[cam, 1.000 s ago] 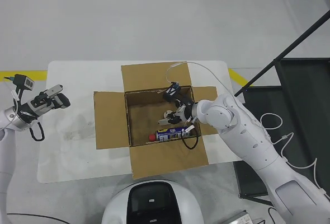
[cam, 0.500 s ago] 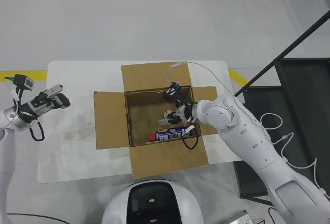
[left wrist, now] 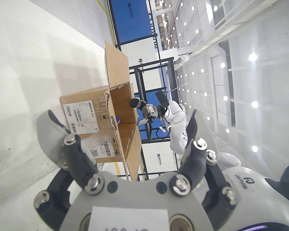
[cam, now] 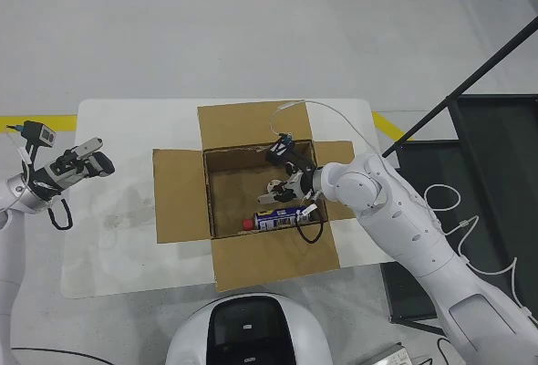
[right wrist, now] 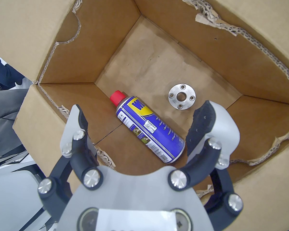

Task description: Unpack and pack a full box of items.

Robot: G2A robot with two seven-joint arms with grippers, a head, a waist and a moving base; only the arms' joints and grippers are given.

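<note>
The box [cam: 180, 195] was set on the table [cam: 123, 237], right of centre, with all four flaps folded outward. Its far flap lay at the table's far edge and its near flap toward the near edge.

Two items were contained in the box. The can [right wrist: 150, 127] was laid on its side on the box floor, close along the near wall. Its long axis ran parallel to that wall, and its red cap was pointed toward the box's left wall. The base was directed toward the right wall. The flange [right wrist: 182, 96] was laid flat on the floor beside the can, apart from it, with its bore facing up.

The right gripper [right wrist: 141, 110] was positioned inside the box opening, above the can, with its fingers spread apart and out of contact with both items.

The left gripper [left wrist: 121, 118] was held over the table's left edge, well apart from the box, with its fingers likewise spread apart and directed toward the box.
</note>
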